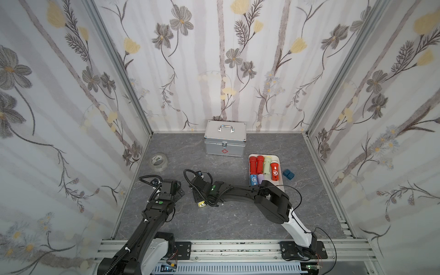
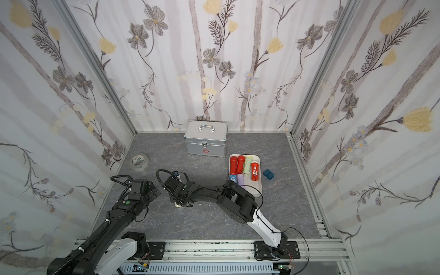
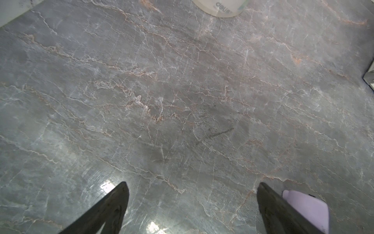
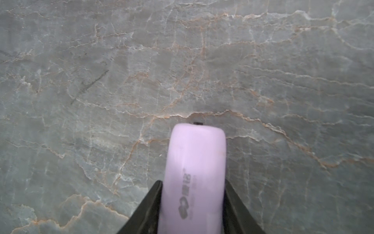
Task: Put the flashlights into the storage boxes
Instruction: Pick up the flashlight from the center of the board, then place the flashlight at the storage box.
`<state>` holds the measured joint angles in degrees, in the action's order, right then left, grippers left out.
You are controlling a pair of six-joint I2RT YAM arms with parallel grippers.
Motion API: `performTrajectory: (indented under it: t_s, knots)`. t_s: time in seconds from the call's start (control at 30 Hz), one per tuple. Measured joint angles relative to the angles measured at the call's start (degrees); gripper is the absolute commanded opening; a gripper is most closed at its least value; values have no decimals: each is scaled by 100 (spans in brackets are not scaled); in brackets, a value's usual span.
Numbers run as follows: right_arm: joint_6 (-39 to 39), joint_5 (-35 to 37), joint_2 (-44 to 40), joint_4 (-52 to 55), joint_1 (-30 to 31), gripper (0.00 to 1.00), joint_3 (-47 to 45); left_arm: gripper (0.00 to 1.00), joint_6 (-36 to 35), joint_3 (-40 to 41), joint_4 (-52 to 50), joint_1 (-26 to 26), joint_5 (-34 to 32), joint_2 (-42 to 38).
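Note:
A lilac flashlight lies on the grey marble table, and my right gripper is shut on it, a black finger against each side. In both top views only its yellow lens end shows under the right wrist. The white storage box at the right holds two red flashlights, a pale green one, a red one with a white emblem, a blue one and a lilac one. My left gripper hovers open just left of the held flashlight.
A silver metal case with a handle and a red cross stands at the back centre. A roll of clear tape lies at the back left. Two small dark blue blocks sit right of the storage box. Patterned walls close three sides.

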<state>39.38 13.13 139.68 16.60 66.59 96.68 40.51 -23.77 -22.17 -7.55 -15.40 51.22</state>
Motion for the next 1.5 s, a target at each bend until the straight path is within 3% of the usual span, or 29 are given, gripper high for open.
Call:
performTrajectory:
  t_s: [0.23,0.57,0.7,1.0,1.23,1.5]
  knots:
    - [103,269,-942,348,-151,30,-1084,100,2,48,-4,0,-31,-173]
    - [153,210,-2745,-240,-516,30,-2691,100,2,55,-2,0,-42,-92]
    - [151,361,-4050,-299,-1010,30,-3318,100,2,55,-2,2,-42,-59]
    - [-70,254,-5810,-490,-2474,34,-5075,100,2,52,-2,2,-42,2]
    - [-640,-96,-6373,-525,-3746,36,-6098,100,2,42,-2,0,-37,31]
    - [-1381,-848,-5834,-752,-4656,37,-6137,100,2,42,-2,2,-35,35]
